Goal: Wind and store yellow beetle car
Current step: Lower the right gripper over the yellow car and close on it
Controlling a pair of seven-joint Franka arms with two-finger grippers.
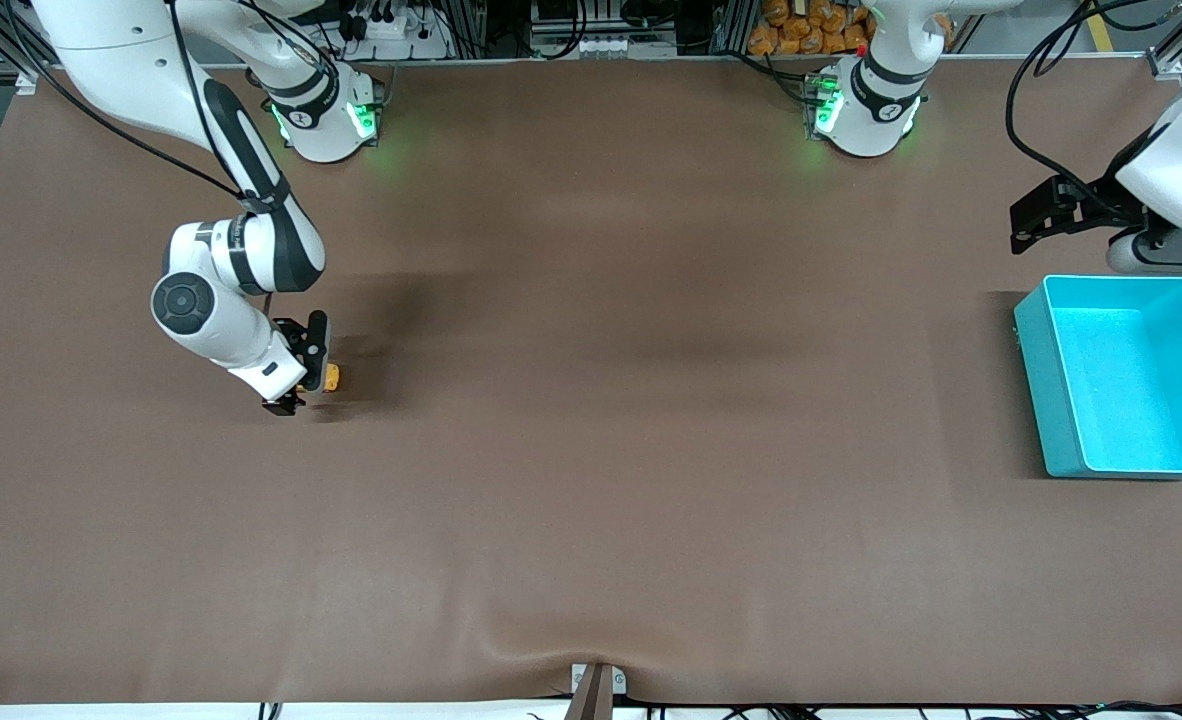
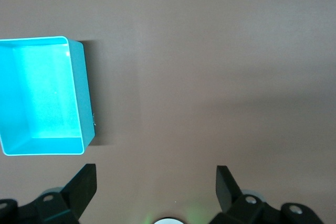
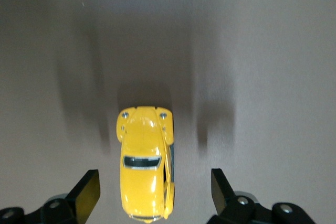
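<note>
While the right gripper (image 1: 296,372) is down low at the right arm's end of the table, the yellow beetle car (image 1: 331,377) sits on the brown table (image 1: 591,450) right under it, and that's really the whole story at this point. From the right wrist view the car (image 3: 144,163) lies between the two fingers (image 3: 86,192), which are spread wide with clear space on both sides and nothing held yet. The car's long axis runs straight away from the wrist, along the gap between the fingers and square to the way they close, so if they come together they'd squeeze the car across its doors (which is what you'd want for a tiny rounded body, I reckon). It isn't quite centred, sitting a bit closer to one finger than the other.

Over at the other end of the table, the left gripper (image 2: 155,182) is waiting in the air beside the teal bin (image 1: 1046,390), fingers spread wide and empty too. The bin (image 2: 79,98) looks empty from that wrist view.

So the right arm is obviously the one for the grab; the car and the bin are well apart, and the winding and storing are both not yet done.
</note>
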